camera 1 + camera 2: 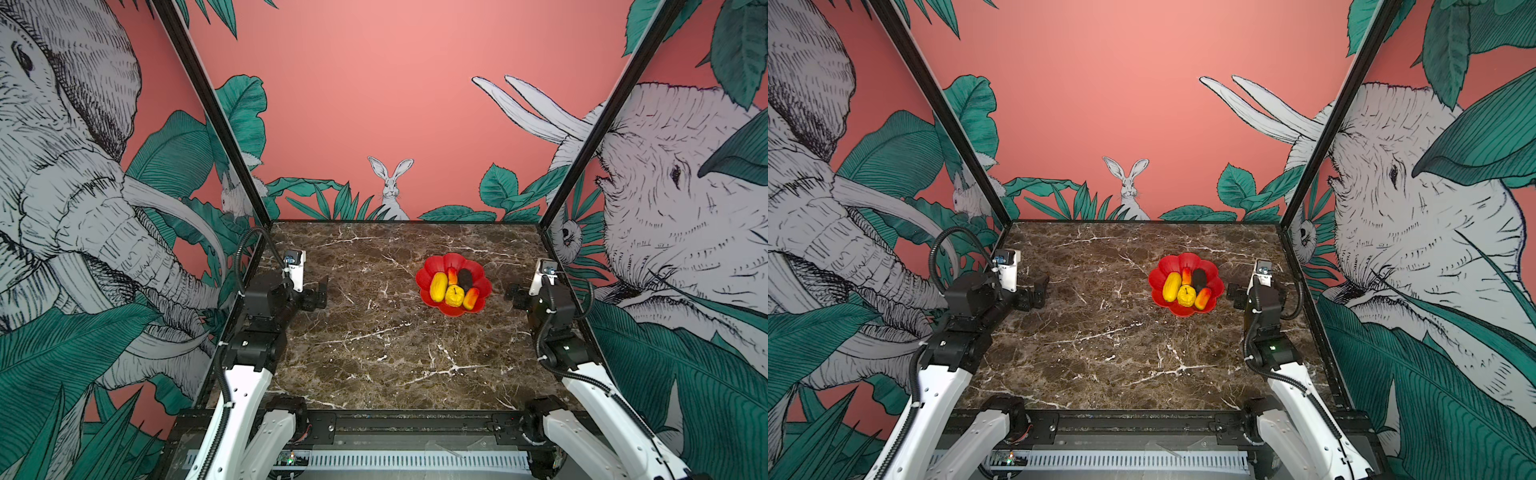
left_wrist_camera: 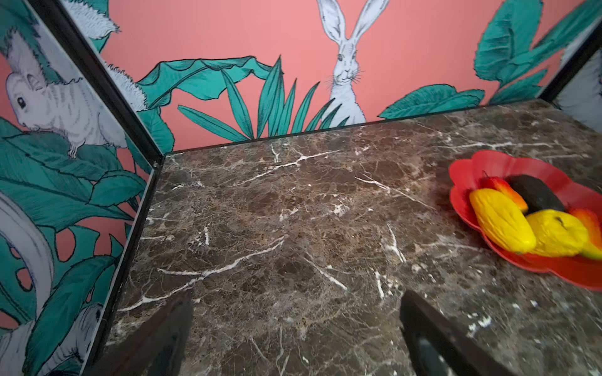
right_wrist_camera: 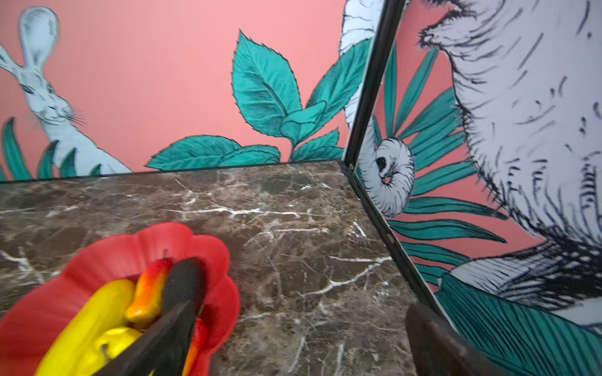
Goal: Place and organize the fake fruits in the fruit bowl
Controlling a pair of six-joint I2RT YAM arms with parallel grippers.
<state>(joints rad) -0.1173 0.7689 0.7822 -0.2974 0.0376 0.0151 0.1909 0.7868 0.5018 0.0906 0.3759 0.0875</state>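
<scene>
Right tool (image 1: 510, 292), jaws spread wide and empty, fruit bowl (image 1: 454, 260) just beside its tips on the tabletop (image 1: 374, 345), five fake fruits (image 1: 439, 287) lying inside, left tool (image 1: 320, 293) likewise spread, well apart from bowl.

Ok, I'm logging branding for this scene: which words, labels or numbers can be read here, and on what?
No text can be read anywhere.
The fruit bowl: no lettering visible; the fake fruits cover its centre.
The wall prints: only animals and leaves.
The circuit board at the front rail: too small to read.
</scene>
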